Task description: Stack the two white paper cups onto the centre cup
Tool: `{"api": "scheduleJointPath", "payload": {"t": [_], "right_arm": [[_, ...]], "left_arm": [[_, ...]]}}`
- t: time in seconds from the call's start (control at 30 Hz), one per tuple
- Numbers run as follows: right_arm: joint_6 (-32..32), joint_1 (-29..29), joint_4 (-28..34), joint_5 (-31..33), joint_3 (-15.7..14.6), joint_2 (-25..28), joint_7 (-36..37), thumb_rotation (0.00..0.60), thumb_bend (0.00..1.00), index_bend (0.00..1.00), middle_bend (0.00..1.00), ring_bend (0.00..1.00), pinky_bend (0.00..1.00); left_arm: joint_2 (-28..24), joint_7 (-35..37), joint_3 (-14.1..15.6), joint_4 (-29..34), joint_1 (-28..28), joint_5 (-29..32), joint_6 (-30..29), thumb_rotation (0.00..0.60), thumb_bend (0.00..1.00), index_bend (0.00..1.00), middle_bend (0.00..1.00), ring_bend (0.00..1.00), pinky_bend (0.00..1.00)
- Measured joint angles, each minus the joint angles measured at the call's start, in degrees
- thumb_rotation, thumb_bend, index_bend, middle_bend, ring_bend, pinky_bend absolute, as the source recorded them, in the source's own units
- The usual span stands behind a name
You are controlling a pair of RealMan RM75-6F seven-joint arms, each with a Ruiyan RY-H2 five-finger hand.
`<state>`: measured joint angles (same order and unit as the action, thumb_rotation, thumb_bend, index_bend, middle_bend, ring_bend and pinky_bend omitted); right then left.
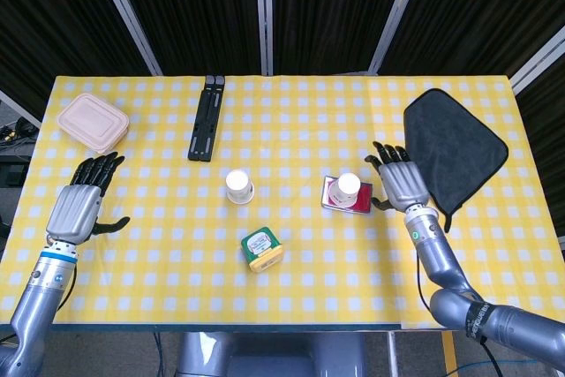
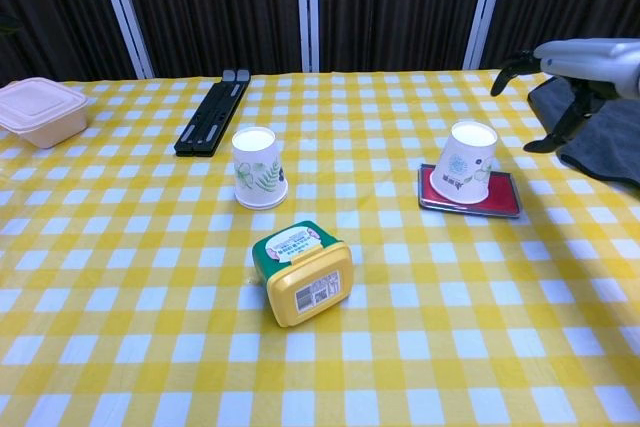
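Two white paper cups with green leaf prints stand upside down on the yellow checked table. One cup (image 1: 239, 186) (image 2: 258, 167) is left of centre. The other cup (image 1: 347, 187) (image 2: 464, 162) rests on a small red tray (image 1: 347, 196) (image 2: 470, 193). My right hand (image 1: 399, 177) (image 2: 580, 72) hovers open just right of the tray cup, fingers spread, holding nothing. My left hand (image 1: 81, 202) is open near the table's left edge, far from both cups; the chest view does not show it.
A green and yellow tub (image 1: 261, 249) (image 2: 299, 272) lies on its side in front of the cups. A black folded stand (image 1: 205, 117) (image 2: 209, 112) and a pink lidded box (image 1: 92, 121) (image 2: 38, 109) are at the back left. A dark cloth (image 1: 454, 147) (image 2: 594, 122) lies right.
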<state>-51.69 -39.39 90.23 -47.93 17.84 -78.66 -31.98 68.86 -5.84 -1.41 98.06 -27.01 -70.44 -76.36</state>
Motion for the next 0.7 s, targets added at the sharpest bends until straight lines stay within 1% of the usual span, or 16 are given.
{"api": "scheduleJointPath", "payload": {"t": [0.17,0.37,0.7], "right_arm": [[0.4,-2.7,-1.1,2.9,-0.6,-2.1,-1.9,0.6,0.18,0.25,0.0,0.0,0.0],[0.3,-5.0,-2.4,5.4,-1.6,-3.8,-2.5,0.6,0.2,0.25,0.0,0.0,0.0],[-0.3,-7.3,-3.9,6.9,-2.6,-5.1,-2.4,0.6,0.24,0.3,0.0,0.0,0.0]], "left_arm": [[-0.4,0.8,-0.6,0.0,0.5,-0.6,0.7,0.6,0.19,0.02,0.0,0.0,0.0],[-0.6,1.3,-1.4,0.1,1.2,-1.4,1.4,0.6,0.19,0.02,0.0,0.0,0.0],[-0.8,1.8,-2.3,0.3,2.0,-2.3,2.1,0.6,0.19,0.02,0.0,0.0,0.0]]}}
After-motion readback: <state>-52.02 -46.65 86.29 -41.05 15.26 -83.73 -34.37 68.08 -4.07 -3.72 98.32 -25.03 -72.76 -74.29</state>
